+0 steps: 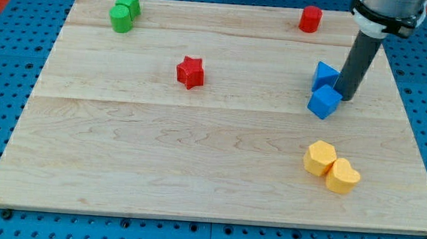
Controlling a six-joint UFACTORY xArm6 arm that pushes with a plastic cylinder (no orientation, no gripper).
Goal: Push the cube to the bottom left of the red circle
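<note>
A blue cube (324,102) lies on the wooden board (196,148) at the view's right. A second blue block (324,73) of unclear shape sits just above it, touching it. The red circle, a short red cylinder (310,19), stands near the board's top edge, above the blue blocks. My tip (345,96) is at the cube's right side, touching or almost touching it, and to the lower right of the other blue block. The dark rod rises from there to the view's top right.
A red star (190,72) lies left of centre. A green star (129,3) and a green cylinder (120,19) sit together at the top left. Two yellow blocks (320,158) (342,176) touch each other at the lower right.
</note>
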